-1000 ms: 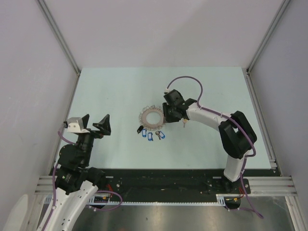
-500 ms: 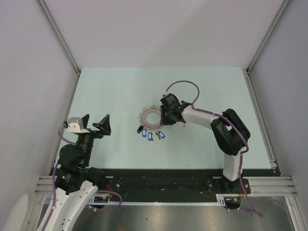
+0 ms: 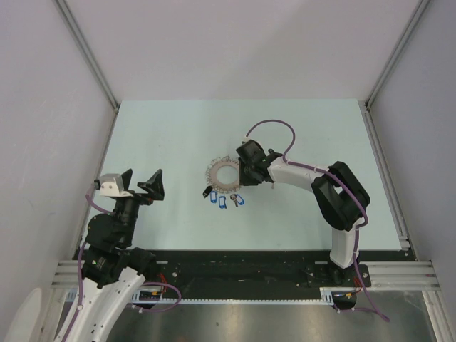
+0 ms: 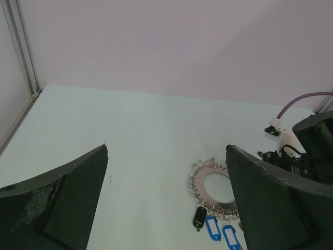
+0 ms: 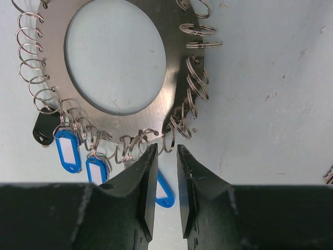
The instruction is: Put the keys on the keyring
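Observation:
The keyring point(image 3: 226, 174) is a flat grey ring with small split rings around its rim, lying mid-table; it also shows in the left wrist view point(image 4: 216, 187) and the right wrist view point(image 5: 174, 78). A black key tag point(image 5: 46, 127) and blue key tags point(image 5: 67, 151) point(image 5: 97, 169) hang at its near rim. Another blue tag point(image 5: 165, 192) lies under my right gripper point(image 5: 166, 148). That gripper's jaws stand a narrow gap apart, empty, with tips just short of a split ring. It sits at the ring's right edge point(image 3: 244, 178). My left gripper point(image 3: 142, 182) is wide open and empty, far left.
A small metal piece point(image 5: 329, 177) lies on the table right of the right gripper. Grey walls and aluminium rails point(image 3: 89, 57) bound the pale green table point(image 3: 178, 128). The right arm's purple cable point(image 3: 274, 125) loops above the ring.
My right gripper has moved down and closed in on the keyring's right rim, mostly in the first half second. The left arm has not moved.

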Action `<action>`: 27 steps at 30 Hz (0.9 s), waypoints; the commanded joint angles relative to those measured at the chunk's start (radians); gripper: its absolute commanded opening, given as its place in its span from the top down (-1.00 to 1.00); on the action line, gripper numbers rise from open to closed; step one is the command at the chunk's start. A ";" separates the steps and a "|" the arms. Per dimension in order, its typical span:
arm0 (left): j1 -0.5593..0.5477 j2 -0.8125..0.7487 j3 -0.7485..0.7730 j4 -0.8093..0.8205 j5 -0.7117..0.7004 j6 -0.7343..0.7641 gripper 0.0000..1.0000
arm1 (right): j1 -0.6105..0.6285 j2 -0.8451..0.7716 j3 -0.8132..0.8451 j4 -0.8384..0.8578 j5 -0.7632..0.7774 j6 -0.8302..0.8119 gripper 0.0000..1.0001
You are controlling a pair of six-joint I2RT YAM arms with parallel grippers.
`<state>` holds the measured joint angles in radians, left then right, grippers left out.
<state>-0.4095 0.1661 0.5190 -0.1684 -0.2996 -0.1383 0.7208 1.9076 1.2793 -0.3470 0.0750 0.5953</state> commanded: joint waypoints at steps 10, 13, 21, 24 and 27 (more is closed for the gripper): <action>0.001 0.006 0.006 0.013 0.025 0.011 -1.00 | -0.011 0.013 0.003 0.040 0.008 0.015 0.60; 0.001 0.004 0.006 0.012 0.025 0.012 -1.00 | -0.017 0.019 0.003 0.048 0.002 0.012 0.63; 0.001 0.001 0.006 0.012 0.027 0.012 -1.00 | -0.027 0.036 0.003 0.051 -0.014 0.009 0.64; 0.001 0.003 0.006 0.012 0.027 0.011 -1.00 | -0.031 0.039 0.003 0.054 -0.012 0.006 0.64; 0.001 0.003 0.006 0.012 0.028 0.012 -1.00 | -0.031 0.041 0.003 0.062 -0.015 -0.002 0.65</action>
<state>-0.4095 0.1661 0.5190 -0.1684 -0.2867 -0.1383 0.6933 1.9381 1.2793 -0.3187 0.0589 0.5987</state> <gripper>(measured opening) 0.996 0.180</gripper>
